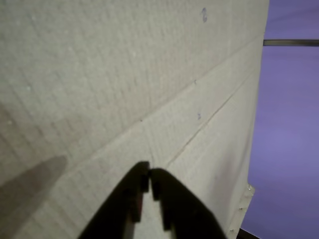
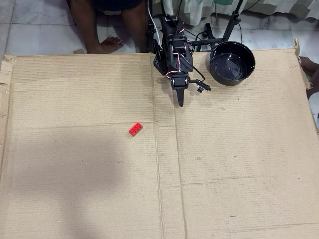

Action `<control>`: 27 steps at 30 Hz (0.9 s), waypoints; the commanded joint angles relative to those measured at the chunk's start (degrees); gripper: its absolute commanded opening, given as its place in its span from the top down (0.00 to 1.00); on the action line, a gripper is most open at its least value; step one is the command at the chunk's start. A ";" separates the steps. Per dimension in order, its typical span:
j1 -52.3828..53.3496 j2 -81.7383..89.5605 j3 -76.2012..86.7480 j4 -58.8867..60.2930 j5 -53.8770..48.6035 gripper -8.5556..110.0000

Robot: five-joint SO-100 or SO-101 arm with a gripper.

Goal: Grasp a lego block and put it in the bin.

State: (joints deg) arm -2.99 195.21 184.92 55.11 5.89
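The red lego block (image 2: 135,129) lies on the cardboard sheet (image 2: 99,189) in the overhead view, left of and below my gripper. The black bin (image 2: 232,62) stands at the top right, beside the arm's base, and holds nothing that I can see. My gripper (image 2: 180,103) hangs just in front of the base, pointing down the picture, shut and empty. In the wrist view the black fingers (image 1: 130,191) meet at their tips (image 1: 149,170) over bare cardboard. Block and bin are out of the wrist view.
A person's bare legs and foot (image 2: 107,45) are at the top edge, behind the cardboard. A black stand and cables (image 2: 227,27) sit behind the bin. The cardboard's right edge (image 1: 256,99) shows in the wrist view, with purple floor beyond.
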 commanded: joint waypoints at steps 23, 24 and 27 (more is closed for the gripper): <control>4.31 -4.22 -11.95 0.00 63.37 0.68; 4.92 -5.80 -13.18 0.00 66.53 0.67; 6.33 -11.69 -16.70 0.00 75.32 0.67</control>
State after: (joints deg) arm 2.72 186.59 172.44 55.20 76.11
